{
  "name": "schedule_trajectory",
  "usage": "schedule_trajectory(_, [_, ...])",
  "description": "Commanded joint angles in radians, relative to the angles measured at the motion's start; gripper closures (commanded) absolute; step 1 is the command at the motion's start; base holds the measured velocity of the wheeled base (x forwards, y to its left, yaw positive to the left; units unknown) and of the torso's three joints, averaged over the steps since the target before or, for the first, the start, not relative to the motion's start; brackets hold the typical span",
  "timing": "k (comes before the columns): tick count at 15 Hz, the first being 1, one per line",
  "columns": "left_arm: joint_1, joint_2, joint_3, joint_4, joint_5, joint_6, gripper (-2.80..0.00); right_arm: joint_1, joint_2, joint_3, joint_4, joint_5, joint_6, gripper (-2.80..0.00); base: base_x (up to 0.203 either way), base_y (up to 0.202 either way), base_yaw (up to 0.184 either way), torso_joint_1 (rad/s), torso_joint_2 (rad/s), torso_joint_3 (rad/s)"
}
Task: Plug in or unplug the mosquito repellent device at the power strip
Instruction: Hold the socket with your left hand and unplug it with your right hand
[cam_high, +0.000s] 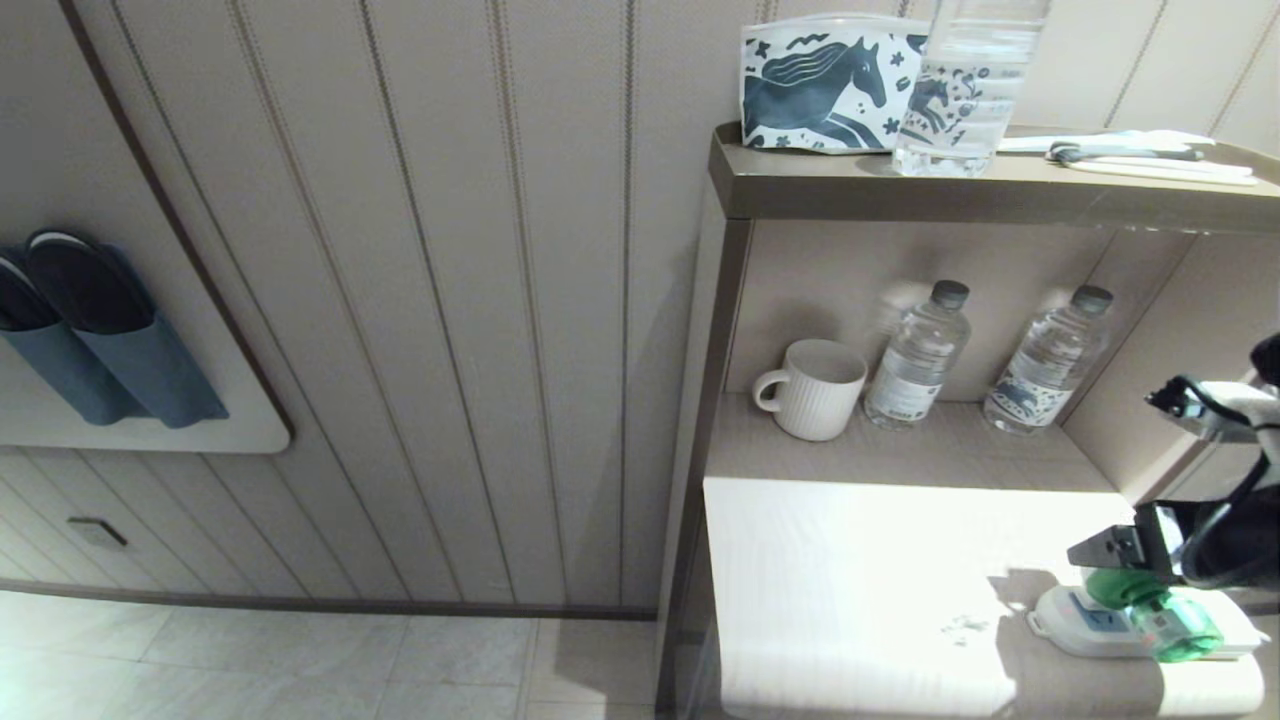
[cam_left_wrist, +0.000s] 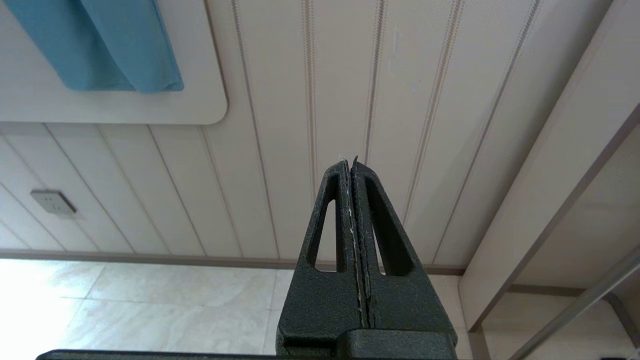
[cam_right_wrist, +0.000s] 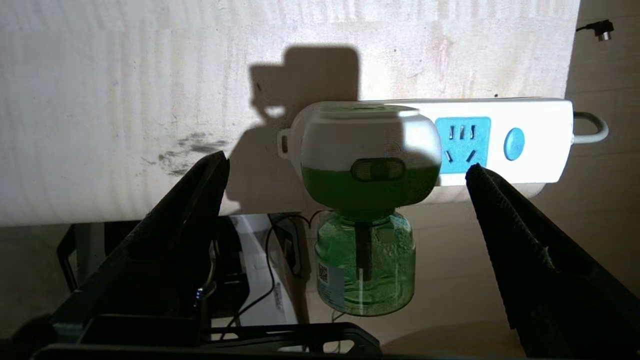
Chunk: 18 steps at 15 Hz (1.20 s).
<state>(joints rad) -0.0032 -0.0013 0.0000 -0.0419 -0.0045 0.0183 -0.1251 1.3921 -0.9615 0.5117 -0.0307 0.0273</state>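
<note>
Hovering at the table's (cam_high: 850, 560) near right corner, our right gripper (cam_right_wrist: 345, 180) holds its jaws spread wide to either side of the mosquito repellent device (cam_right_wrist: 367, 200) without touching it. The device sits plugged into the power strip (cam_right_wrist: 520, 140), white head against the strip's face and its translucent green bottle hanging past the table edge; beside it one light-blue socket and a round blue button (cam_right_wrist: 514, 144) stay uncovered, and the white cord (cam_right_wrist: 592, 127) loops from the strip's end. From the head view, the strip (cam_high: 1075, 620) lies flat at the table's front right, under the gripper. On the shelf behind stand a ribbed white mug (cam_high: 812, 388) and two water bottles (cam_high: 918, 355). Our left gripper (cam_left_wrist: 354, 170) is parked away from the table, jaws pressed together, facing the panelled wall (cam_left_wrist: 300, 100).
</note>
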Motion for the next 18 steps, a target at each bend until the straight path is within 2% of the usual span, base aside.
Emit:
schedule_trajectory(1, [0.000,0.001,0.000,-0.001,0.000,0.000,0.00,0.000,0.023,0.005,0.002,0.000,-0.010,-2.80,0.000,0.000,0.000,0.000,0.00,0.000])
schedule_trajectory(12, [0.000,0.001,0.000,0.000,0.000,0.000,0.00,-0.008,0.110,-0.006,0.001,-0.003,-0.035,-2.80,0.000,0.000,0.000,0.000,0.00,0.000])
schedule_trajectory(16, [0.000,0.001,0.000,0.000,0.000,0.000,0.00,-0.007,0.133,-0.003,-0.045,-0.003,-0.041,-2.80,0.000,0.000,0.000,0.000,0.00,0.000])
schedule_trajectory(17, [0.000,0.001,0.000,0.000,0.000,0.000,0.00,-0.008,0.134,-0.002,-0.045,-0.003,-0.047,0.00,0.000,0.000,0.000,0.000,0.00,0.000])
schedule_trajectory(18, [0.000,0.001,0.000,0.000,0.000,-0.001,0.00,-0.008,0.134,0.000,-0.045,-0.003,-0.049,0.00,0.000,0.000,0.000,0.000,0.00,0.000])
